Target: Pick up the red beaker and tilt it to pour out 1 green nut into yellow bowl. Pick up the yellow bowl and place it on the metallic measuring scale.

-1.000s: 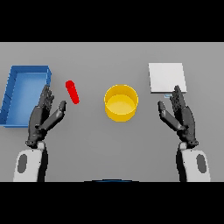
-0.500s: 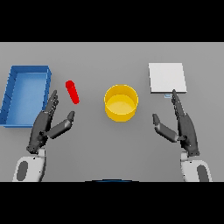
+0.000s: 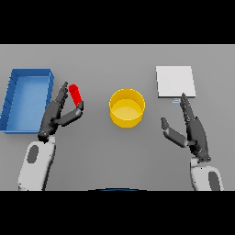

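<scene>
A small red beaker (image 3: 75, 94) stands on the grey table left of centre. My left hand (image 3: 53, 117) is right beside it, fingers straight and open, thumb reaching just in front of the beaker, fingertips at its left side. The yellow bowl (image 3: 127, 107) stands in the middle of the table. The metallic measuring scale (image 3: 175, 81) is a pale square plate at the back right. My right hand (image 3: 195, 131) hovers open in front of the scale, well to the right of the bowl, thumb spread toward the bowl.
A blue tray (image 3: 26, 99) with raised walls sits at the far left, close behind my left hand.
My left hand has moved forward and right, up to the red beaker. My right hand has drifted back toward me and a little right, away from the scale.
</scene>
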